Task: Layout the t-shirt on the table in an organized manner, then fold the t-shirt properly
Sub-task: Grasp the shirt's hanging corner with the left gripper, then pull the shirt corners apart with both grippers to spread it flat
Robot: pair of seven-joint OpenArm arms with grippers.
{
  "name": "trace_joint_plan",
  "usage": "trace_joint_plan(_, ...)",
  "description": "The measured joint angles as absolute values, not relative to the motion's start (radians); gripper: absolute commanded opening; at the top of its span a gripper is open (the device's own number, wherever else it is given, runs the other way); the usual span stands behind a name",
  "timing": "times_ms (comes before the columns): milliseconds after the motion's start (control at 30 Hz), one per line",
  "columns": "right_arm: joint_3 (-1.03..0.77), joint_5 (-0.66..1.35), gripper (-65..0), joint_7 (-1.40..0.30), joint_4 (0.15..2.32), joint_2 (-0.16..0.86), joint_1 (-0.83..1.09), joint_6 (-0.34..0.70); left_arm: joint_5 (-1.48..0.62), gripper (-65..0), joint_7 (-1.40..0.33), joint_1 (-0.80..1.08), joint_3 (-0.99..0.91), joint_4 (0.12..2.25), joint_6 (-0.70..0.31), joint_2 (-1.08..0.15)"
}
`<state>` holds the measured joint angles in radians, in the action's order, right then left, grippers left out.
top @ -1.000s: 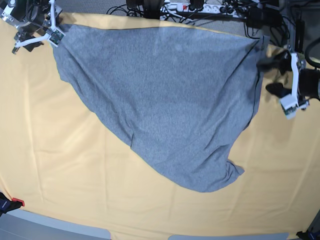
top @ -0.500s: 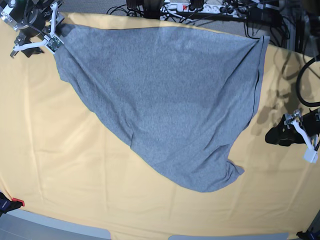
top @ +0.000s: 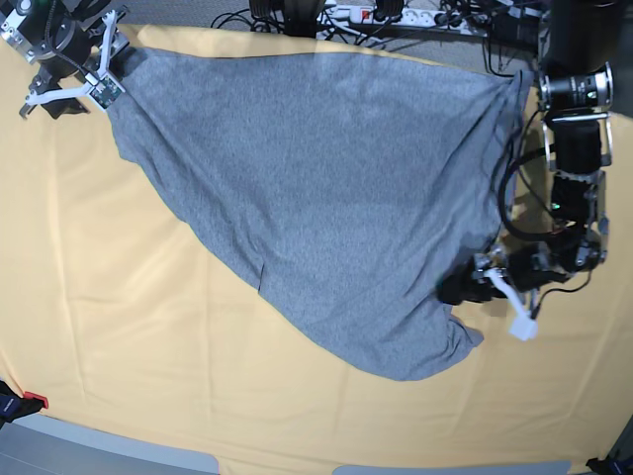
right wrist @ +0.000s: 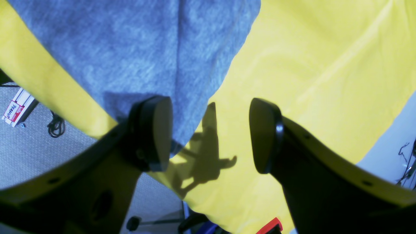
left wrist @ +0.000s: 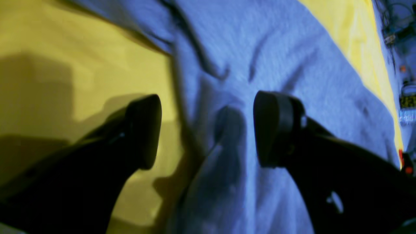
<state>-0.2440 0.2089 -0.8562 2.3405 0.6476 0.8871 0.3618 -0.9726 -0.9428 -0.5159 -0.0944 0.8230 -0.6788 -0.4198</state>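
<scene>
The grey t-shirt (top: 336, 198) lies plain side up on the table (top: 109, 297) as a rough triangle, with one corner far left, one far right and a bunched tip (top: 445, 351) near the front right. My left gripper (top: 458, 290) hovers open at the shirt's lower right edge. In the left wrist view this gripper (left wrist: 208, 130) straddles the hem, one finger over the table (left wrist: 81, 48), the other over the t-shirt (left wrist: 276, 48). My right gripper (top: 71, 79) stands open beside the far left corner. The right wrist view shows it (right wrist: 209, 135) empty, with the t-shirt (right wrist: 146, 48) corner by one finger.
Cables and a power strip (top: 376, 15) lie beyond the table's far edge. A red-tipped item (top: 35, 400) sits at the front left corner. The left arm's column (top: 579, 148) rises at the right edge. Grey floor (right wrist: 42, 146) shows past the table edge.
My left arm has swung from the shirt's far right corner down to its lower right edge, staying open. The right arm has barely shifted. The shirt has not moved.
</scene>
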Motion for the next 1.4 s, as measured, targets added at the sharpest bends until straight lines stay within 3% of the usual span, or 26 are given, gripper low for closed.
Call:
trace_joint_plan(67,-0.244,0.211,-26.0,-0.855,2.341,0.648,0.870,0.360,-0.955,-22.0,-0.912,-0.519,-0.071,0.820,-0.686,-0.385)
trace_joint_plan(100,-0.244,0.210,-26.0,-0.856,2.341,0.648,0.863,0.359,-0.945,-26.2,-0.912,-0.524,-0.063,0.820,-0.686,-0.371)
trace_joint_plan(233,-0.244,0.210,-26.0,-0.852,2.341,0.648,0.861,0.358,-0.885,-64.7,-0.924,-0.529,-0.053,0.818,-0.678,-0.346)
trace_joint_plan(767,-0.244,0.212,-26.0,-0.789,2.341,0.648,0.861,0.339,-0.807,-63.2,-0.997,-0.790,-0.081,0.815,-0.656,-0.467)
trace_joint_plan(1133,-0.241,0.379,-26.0,-0.749,2.340,0.640,0.700,0.364,-0.968,-65.0,-1.308,-0.684,-0.081,0.815,-0.606,-0.488)
trace_joint_plan(1400,-0.240,0.443,-26.0,-0.751,2.340,0.551,0.513,0.366,-1.003,-65.0,-1.326,-0.626,0.030,0.816,-0.615,-0.666)
